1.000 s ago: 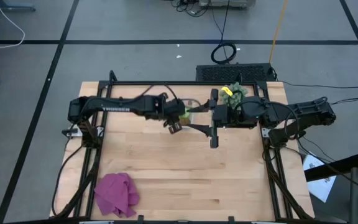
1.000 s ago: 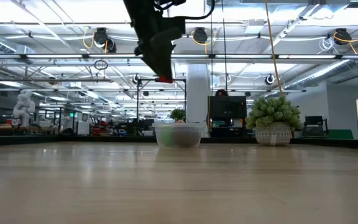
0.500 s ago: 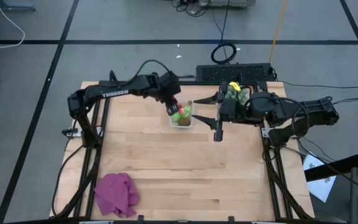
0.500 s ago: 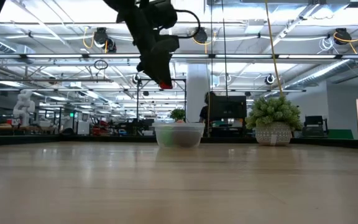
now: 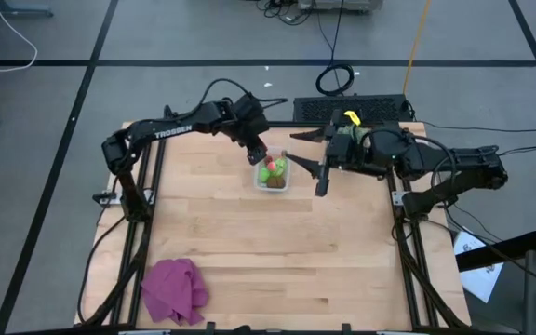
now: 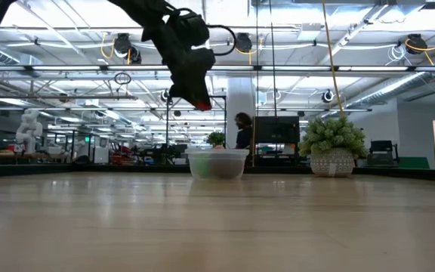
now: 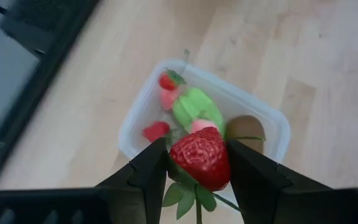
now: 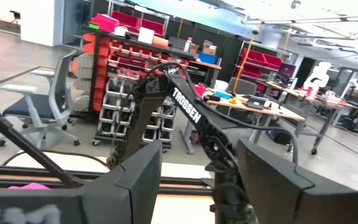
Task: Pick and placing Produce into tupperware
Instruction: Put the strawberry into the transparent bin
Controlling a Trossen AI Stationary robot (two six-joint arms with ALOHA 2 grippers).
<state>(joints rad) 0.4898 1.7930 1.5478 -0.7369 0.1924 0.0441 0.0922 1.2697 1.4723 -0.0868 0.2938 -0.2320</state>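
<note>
Strawberry [image 7: 199,158] sits clamped in my left gripper [image 7: 194,163] above the tupperware [image 5: 273,174], frame centre; inside lie one green piece [image 7: 196,107], one kiwi [image 7: 243,129], three red bits. My right gripper [image 8: 199,168] waits, fingers apart.

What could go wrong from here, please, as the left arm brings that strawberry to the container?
The left end effector grips the strawberry high above the tupperware, near one edge; released from there, it could bounce off the produce already inside or land on the table.

The small tub already holds a green piece, a brown piece and small strawberries, leaving little room.

The right end effector hovers open high above the table, but the arms could still clash.
</note>
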